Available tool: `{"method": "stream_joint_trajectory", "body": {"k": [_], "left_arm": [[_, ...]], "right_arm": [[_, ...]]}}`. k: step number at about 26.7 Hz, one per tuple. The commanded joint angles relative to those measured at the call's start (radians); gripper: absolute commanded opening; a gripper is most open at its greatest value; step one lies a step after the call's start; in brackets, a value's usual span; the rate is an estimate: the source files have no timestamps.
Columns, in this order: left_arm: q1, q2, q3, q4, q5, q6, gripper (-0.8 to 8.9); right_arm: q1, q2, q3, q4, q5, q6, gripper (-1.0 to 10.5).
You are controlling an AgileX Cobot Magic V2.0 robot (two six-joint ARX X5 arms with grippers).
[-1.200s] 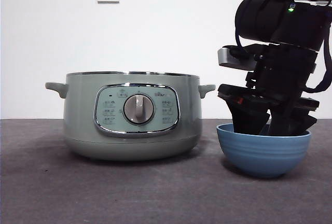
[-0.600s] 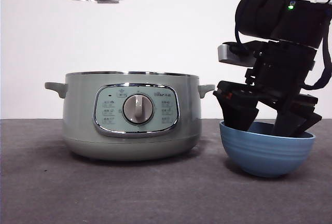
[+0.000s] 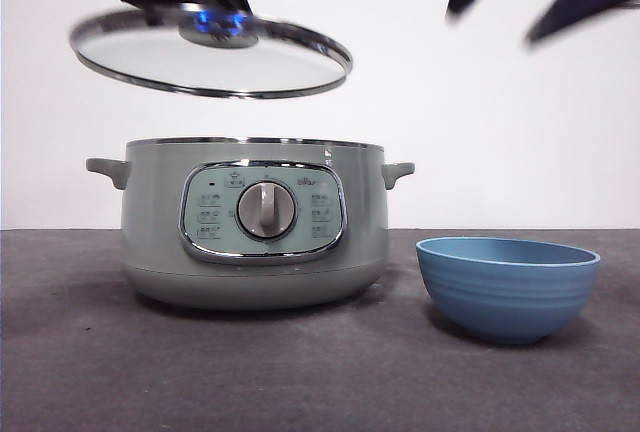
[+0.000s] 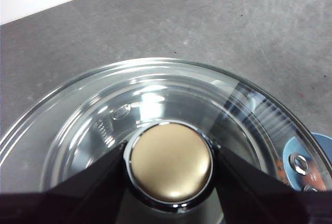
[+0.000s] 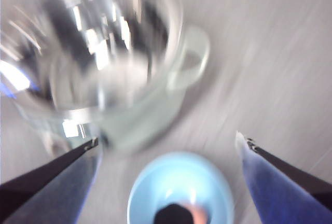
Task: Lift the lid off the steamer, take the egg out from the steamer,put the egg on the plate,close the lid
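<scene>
My left gripper is shut on the knob of the glass lid. It holds the lid slightly tilted in the air above the open sage-green steamer. My right gripper is open and empty, high above the blue plate, which stands right of the steamer. In the blurred right wrist view a small dark reddish blob, the egg, lies inside the plate. The plate's wall hides the egg in the front view. The steamer shows left of the plate there.
A white wall with a socket stands behind the grey table. The steamer's right side handle sticks out towards the plate. Bare table lies in front of both.
The right gripper rose out of the plate to the top of the front view, jaws open. The lid came down from the top left to hang over the steamer.
</scene>
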Motion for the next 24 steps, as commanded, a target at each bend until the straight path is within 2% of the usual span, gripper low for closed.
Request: {"method": "stream_joint_trajectory", "body": {"k": [1, 6, 10, 24], "left_arm": [[-0.02, 0.021, 0.016, 0.085, 0.013, 0.01, -0.09], [-0.047, 0.09, 0.016, 0.149, 0.0, 0.01, -0.09], [-0.05, 0.122, 0.016, 0.162, -0.018, 0.011, -0.09], [-0.05, 0.163, 0.016, 0.161, -0.043, 0.011, -0.09]], "right_arm": [[0.0, -0.098, 0.019, 0.001, 0.021, 0.006, 4.5], [0.0, -0.261, 0.036, -0.002, 0.019, 0.016, 4.5], [0.0, -0.316, 0.036, -0.002, 0.017, 0.026, 4.5], [0.0, -0.346, 0.038, -0.002, 0.017, 0.025, 4.5]]}}
